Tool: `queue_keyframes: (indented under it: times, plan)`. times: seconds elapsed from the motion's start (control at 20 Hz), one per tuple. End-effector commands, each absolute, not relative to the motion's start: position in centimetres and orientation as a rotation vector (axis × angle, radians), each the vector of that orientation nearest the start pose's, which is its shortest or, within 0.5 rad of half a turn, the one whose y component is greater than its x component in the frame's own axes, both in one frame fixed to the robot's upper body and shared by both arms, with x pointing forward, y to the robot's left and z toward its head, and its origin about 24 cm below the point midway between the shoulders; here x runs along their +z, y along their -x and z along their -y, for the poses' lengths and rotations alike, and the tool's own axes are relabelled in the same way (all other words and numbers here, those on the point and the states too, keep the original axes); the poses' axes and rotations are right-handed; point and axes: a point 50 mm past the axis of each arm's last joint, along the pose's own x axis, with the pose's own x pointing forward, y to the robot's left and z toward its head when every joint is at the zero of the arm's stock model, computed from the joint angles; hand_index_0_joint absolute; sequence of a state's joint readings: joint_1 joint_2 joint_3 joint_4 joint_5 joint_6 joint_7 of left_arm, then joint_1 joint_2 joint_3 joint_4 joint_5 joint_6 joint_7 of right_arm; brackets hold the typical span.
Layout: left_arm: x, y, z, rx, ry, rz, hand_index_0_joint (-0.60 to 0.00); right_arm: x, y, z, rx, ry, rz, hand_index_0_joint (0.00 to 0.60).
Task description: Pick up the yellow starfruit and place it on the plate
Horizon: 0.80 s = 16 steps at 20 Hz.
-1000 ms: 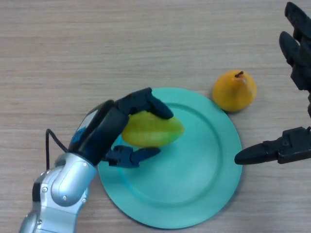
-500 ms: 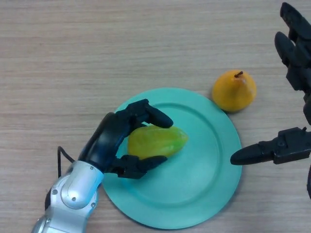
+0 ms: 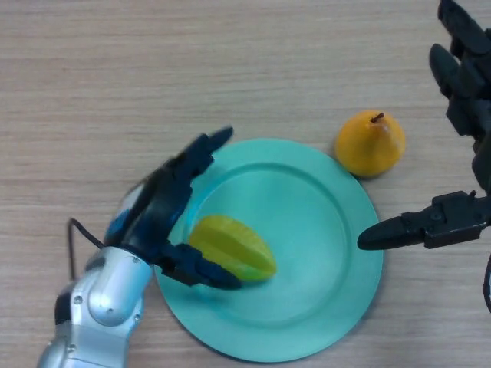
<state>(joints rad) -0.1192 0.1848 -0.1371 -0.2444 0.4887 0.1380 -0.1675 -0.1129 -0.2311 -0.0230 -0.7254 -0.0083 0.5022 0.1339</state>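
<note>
The left hand (image 3: pixel 165 211) has opened its fingers, and the starfruit (image 3: pixel 234 247) has dropped toward 7 o'clock on the plate (image 3: pixel 322 253).

Orange-yellow pear (image 3: pixel 370 144) upright on wooden table (image 3: pixel 153 69), short dark stem pointing up. Sits at upper right, just beside teal dish rim. Tabletop light wood grain, streaks running left-right.

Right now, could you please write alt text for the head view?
A yellow starfruit lies on a teal plate, the left hand open beside it. An orange pear sits by the rim; the right hand waits open.
</note>
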Motion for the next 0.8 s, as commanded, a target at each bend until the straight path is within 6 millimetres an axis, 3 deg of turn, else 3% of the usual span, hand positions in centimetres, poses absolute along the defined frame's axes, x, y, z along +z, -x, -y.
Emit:
queue_keyframes:
  times: [0.05, 0.2, 0.25, 0.45, 0.8]
  plan:
    - [16.4, -25.7, -14.0, -0.173, -0.566, 0.472, 0.0, 21.1, -22.1, 16.3, 0.106, 0.27, 0.548, 0.0]
    - [18.6, -24.9, -15.7, -0.172, -0.415, 0.498, 0.0, 21.2, -22.0, 16.3, 0.098, 0.285, 0.558, 0.0]
    - [19.6, -24.7, -16.9, -0.176, -0.273, 0.487, 0.0, 21.5, -21.9, 16.6, 0.095, 0.279, 0.565, 0.0]
    - [20.7, -24.8, -19.2, -0.14, -0.052, 0.486, 0.0, 21.4, -21.9, 16.7, 0.101, 0.266, 0.558, 0.0]
    - [20.7, -24.2, -18.9, -0.104, -0.097, 0.515, 0.0, 20.9, -22.2, 16.3, 0.153, 0.241, 0.527, 0.0]
